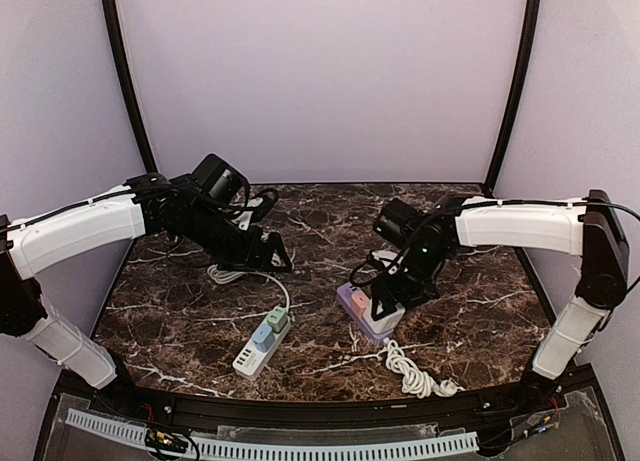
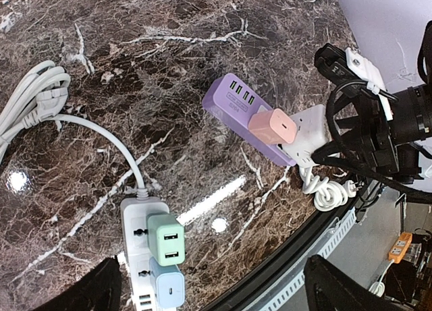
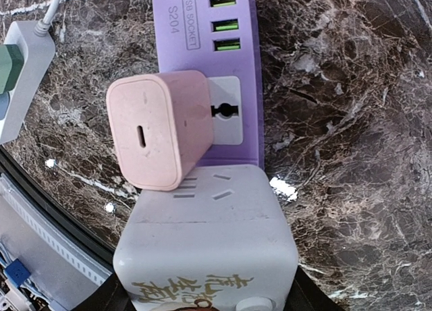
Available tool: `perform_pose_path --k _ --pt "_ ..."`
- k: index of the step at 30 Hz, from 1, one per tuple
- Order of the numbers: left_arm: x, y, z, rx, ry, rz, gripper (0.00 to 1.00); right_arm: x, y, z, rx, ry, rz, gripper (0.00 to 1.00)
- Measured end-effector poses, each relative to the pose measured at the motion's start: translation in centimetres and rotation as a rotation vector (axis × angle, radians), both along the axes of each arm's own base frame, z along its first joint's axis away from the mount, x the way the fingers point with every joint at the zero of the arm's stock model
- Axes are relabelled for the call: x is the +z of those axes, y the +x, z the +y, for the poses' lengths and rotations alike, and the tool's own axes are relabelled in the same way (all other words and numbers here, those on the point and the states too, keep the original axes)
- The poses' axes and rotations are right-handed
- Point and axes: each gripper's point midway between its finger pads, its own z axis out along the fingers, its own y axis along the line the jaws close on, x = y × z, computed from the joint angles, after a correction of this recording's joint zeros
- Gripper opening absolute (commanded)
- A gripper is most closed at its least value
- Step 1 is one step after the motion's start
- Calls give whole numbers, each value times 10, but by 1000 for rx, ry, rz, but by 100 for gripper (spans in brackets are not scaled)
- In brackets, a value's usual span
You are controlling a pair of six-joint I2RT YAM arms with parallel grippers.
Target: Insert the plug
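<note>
My right gripper is shut on a white cube plug, which rests against the near end of a purple power strip. A pink charger is plugged into that strip just beyond the cube, next to one bare socket. In the top view the purple strip lies right of the table's centre. I cannot tell how deep the cube's pins sit. My left gripper is open and empty, raised above the table near a white power strip.
The white strip carries a green charger and a blue charger. Its cord runs to a coiled bundle at the left. The purple strip's coiled white cord lies by the table's front edge.
</note>
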Motion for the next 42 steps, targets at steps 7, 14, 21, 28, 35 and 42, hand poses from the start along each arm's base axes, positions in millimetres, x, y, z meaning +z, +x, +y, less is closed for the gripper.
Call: perform_pose_path --k 7,14,21,28,35,42 --pt "0 0 0 -1 0 0 94 0 -1 2 -6 -50 -15 0" --pt "0 0 0 -6 2 -4 94 0 -1 3 -20 -95 -26 0" --pt "0 0 0 -6 3 -5 94 -4 0 4 -23 -152 -35 0" --pt "0 0 1 -9 7 -9 94 -4 -2 7 -18 -189 -45 0" --pt "-2 0 2 -9 14 -7 94 -4 -2 8 -17 -209 -44 0" --pt "-2 0 2 -13 17 -10 94 -4 -2 9 -19 -230 -46 0"
